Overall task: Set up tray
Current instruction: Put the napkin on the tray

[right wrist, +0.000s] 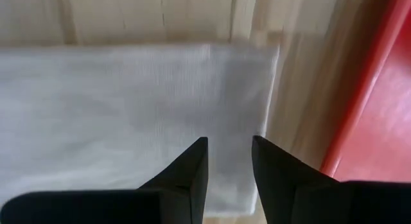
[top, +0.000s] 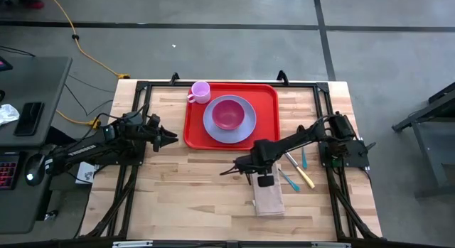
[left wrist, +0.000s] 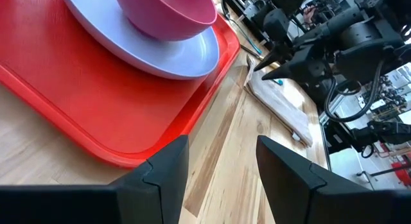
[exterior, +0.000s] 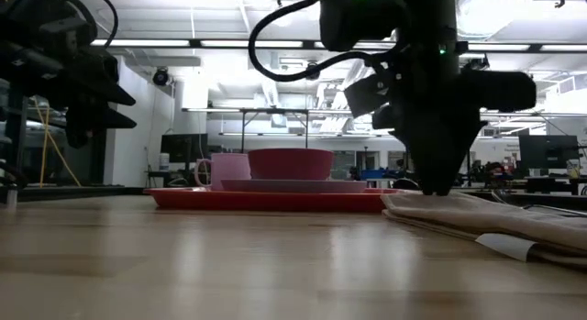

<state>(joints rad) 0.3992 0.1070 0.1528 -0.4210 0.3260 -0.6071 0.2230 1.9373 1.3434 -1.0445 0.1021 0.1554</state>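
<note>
The right gripper (right wrist: 229, 161) is held parted over the folded napkin (right wrist: 128, 115), apparently poised to pinch it (contact is hard to judge), with the tray (top: 268, 106) just beyond its jaws, while the left gripper (left wrist: 220, 161) waits parted beside the tray's edge.

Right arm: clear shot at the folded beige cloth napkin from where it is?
Probably yes. The right gripper hangs directly over the folded beige cloth napkin, fingers apart, nothing between. The red plastic tray lies just beside the napkin's edge, not on it.
</note>
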